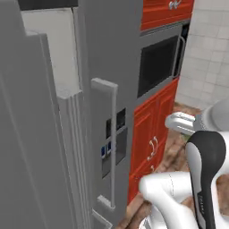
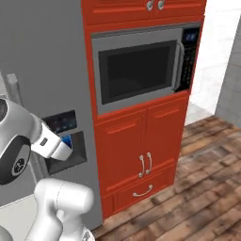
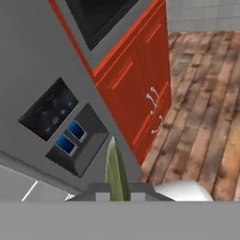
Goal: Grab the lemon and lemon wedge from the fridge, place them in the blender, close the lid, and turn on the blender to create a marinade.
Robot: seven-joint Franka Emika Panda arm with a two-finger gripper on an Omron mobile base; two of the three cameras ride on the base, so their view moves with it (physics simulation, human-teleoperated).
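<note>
Gripper (image 3: 116, 187): closed on a thin pale-green sliver
Fridge (image 3: 33, 70): dispenser panel (image 3: 70, 126) facing the gripper
Beside it: red cabinets (image 2: 136, 150)

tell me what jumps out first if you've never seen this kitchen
The bright red cabinets grab the eye first, stacked around a built-in grey microwave with a dark window. Left of them stands the tall grey fridge, its long bar handle running down the door beside a small dark panel with blue lights. The wood plank floor spreads out below.

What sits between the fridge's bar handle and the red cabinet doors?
In the left base view, the fridge's dispenser panel lies between the bar handle and the red cabinet doors.
</note>
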